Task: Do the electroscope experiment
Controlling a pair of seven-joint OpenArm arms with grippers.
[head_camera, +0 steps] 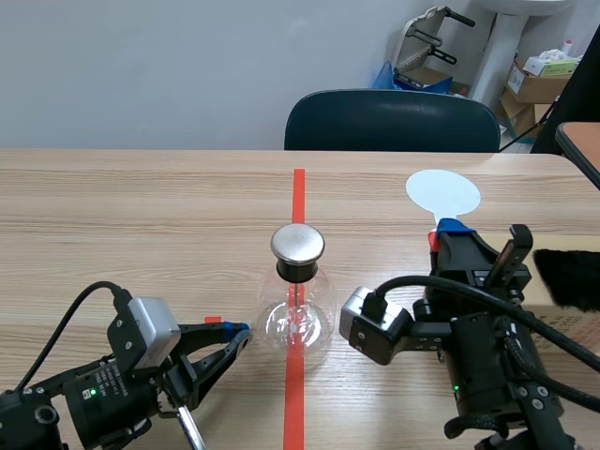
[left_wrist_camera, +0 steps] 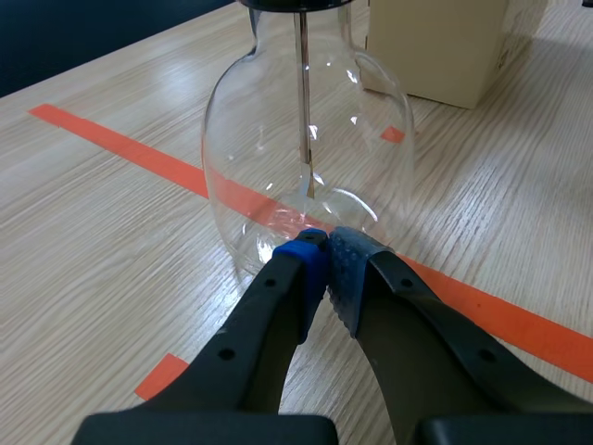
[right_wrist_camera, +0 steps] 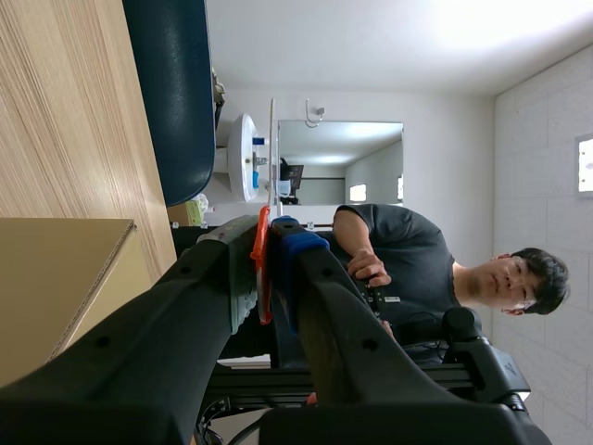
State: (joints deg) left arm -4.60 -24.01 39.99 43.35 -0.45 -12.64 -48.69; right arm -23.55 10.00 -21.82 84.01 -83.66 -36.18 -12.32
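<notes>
Left gripper (left_wrist_camera: 326, 243): pads pressed together, nothing btwn, tips right at the low glass wall of the flask (left_wrist_camera: 301, 158), touching or nearly, can't tell which. Right gripper (right_wrist_camera: 269, 232): clamped on the red handle (right_wrist_camera: 262, 269) of a paddle, white disc (head_camera: 442, 192) sticking out past the fingertips. Flask at table (head_camera: 141, 216) centre, astride the red tape line (head_camera: 298, 183), metal cap (head_camera: 298, 243) on top, thin rod (left_wrist_camera: 303, 93) down inside; leaves at rod's end too small to read. From flask: left gripper at approx 8 o'clock; disc at approx 2, well apart from cap; black brush-like thing (head_camera: 567, 279) and cardboard box (left_wrist_camera: 435, 46) at approx 3, by the table edge; dark chair (head_camera: 392, 120) at 12, across the table. Step in hand, prob.: bring disc to cap. To do well: swing in from 2 o'clock w/ disc face toward cap, slow, no bump on the glass neck. Grip on handle only, disc clear of fingers & cables, else charge likely lost. Leave left tips low on the wall as a stop vs. sliding, but no push, given risk of tipping round glass. Stop just over cap or w/ a light touch, then hold steady long enough to check rod's end thru the glass. Main hazard: knocking cap sideways, toppling flask toward 8.
</notes>
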